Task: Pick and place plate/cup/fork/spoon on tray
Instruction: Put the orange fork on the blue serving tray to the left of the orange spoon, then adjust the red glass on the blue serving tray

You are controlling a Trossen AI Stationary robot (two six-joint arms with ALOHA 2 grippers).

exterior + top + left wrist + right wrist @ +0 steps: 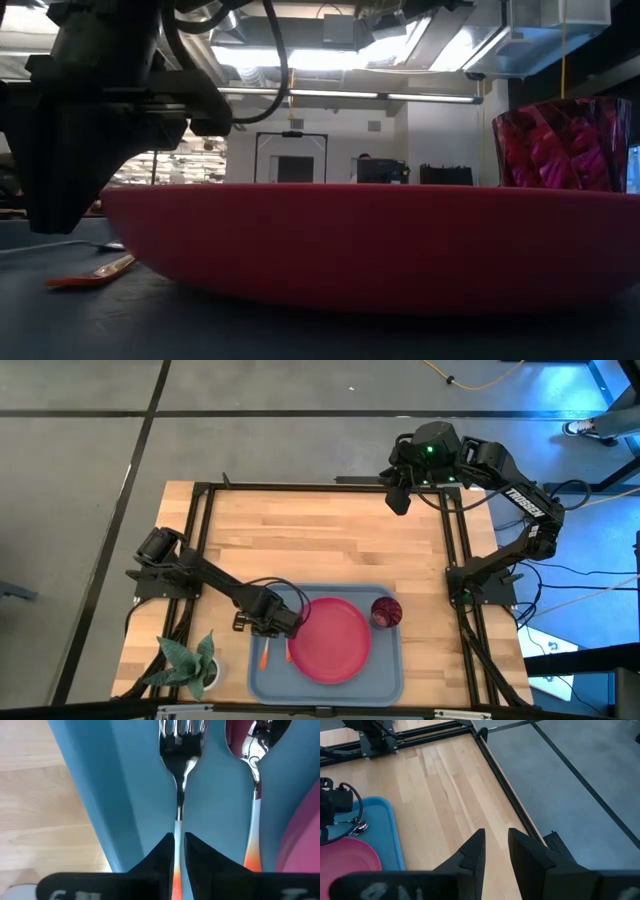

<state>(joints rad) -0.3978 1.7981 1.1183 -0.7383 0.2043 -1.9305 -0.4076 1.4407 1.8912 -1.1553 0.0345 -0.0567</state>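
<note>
Plate [330, 639] sits flat in the middle of the tray [390, 682], and the cup [386, 611] stands upright on the tray at about 1 o'clock from the plate, right beside its rim; both look placed. Spoon [252, 795] lies on the tray floor along the plate's 9 o'clock edge, silver bowl close against the pink rim, and no gripper touches it, so I count it done too. Fork [179, 780] is the last item: the left wrist view shows its thin orange handle running between the left gripper [178, 851] fingers, jaws slightly open and no longer pinching the handle, tines pointing away from the wrist over the tray's blue floor. From above, the left gripper is over the tray's 9 o'clock side, just beside the plate. The fork already rests on the tray; the low view shows an orange handle lying on the tray surface left of the plate, but which utensil it belongs to is unclear. Right gripper [495, 851] waits well apart, above the table's far right corner at about 1 o'clock from the tray, jaws slightly spread and holding nothing. Judgement: three of four items down, the fourth is let go on the tray; what is left is lifting the left arm clear.
</note>
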